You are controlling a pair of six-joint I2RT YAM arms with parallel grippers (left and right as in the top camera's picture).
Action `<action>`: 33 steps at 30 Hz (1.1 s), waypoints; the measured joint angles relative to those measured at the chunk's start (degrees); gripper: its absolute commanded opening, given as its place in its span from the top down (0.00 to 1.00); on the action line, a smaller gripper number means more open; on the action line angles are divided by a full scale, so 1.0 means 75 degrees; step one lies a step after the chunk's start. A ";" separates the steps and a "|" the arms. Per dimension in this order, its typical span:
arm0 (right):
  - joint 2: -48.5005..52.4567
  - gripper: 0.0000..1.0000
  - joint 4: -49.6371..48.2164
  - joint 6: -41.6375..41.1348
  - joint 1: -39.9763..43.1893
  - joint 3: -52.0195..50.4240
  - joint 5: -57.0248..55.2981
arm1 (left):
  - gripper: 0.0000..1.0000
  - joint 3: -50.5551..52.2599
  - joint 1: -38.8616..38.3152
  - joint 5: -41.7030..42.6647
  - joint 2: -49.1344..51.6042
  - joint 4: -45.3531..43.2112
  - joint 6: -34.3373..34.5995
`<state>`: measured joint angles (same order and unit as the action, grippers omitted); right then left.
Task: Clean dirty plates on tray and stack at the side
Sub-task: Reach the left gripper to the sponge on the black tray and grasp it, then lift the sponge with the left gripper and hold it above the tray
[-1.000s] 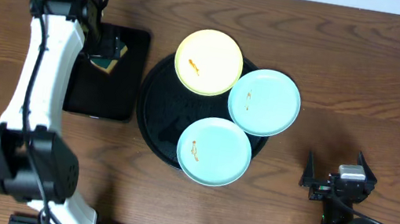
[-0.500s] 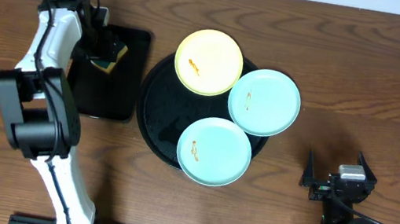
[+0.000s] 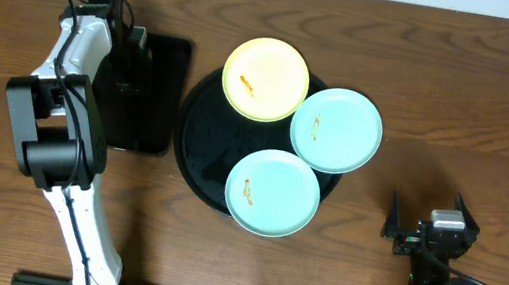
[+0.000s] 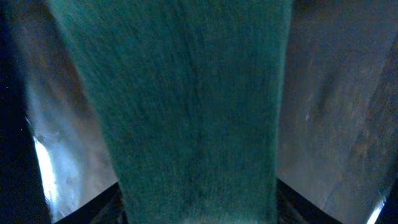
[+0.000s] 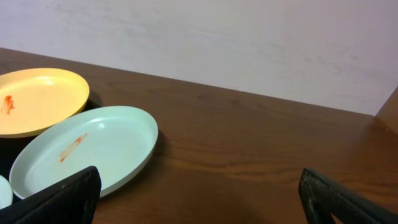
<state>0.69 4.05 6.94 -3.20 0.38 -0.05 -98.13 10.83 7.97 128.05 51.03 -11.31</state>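
Nearest, the right gripper [image 3: 424,216] is raised over the tabletop [image 3: 502,109] with its jaws spread wide, holding nothing. Beyond it, the three plates are lying on the round tray [image 3: 197,134]. A mint-blue plate [image 3: 272,193] is overhanging the front rim, a second mint-blue plate [image 3: 336,130] the right rim, and the yellow plate [image 3: 265,79] is resting at the back. Each is showing an orange smear. Farthest, the left gripper [image 3: 133,48] is hanging over the rectangular tray [image 3: 154,107], a green sponge [image 4: 196,106] filling the gap between its jaws. Whether they are pinching it cannot be told.
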 measured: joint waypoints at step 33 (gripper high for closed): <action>0.0000 0.01 0.0000 -0.0003 0.0000 0.0000 0.0000 | 0.58 0.0306 -0.0003 0.0093 -0.0117 -0.0644 0.1142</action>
<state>0.69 4.05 6.92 -3.20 0.38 -0.05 -95.83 10.81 8.67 127.17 46.19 -2.74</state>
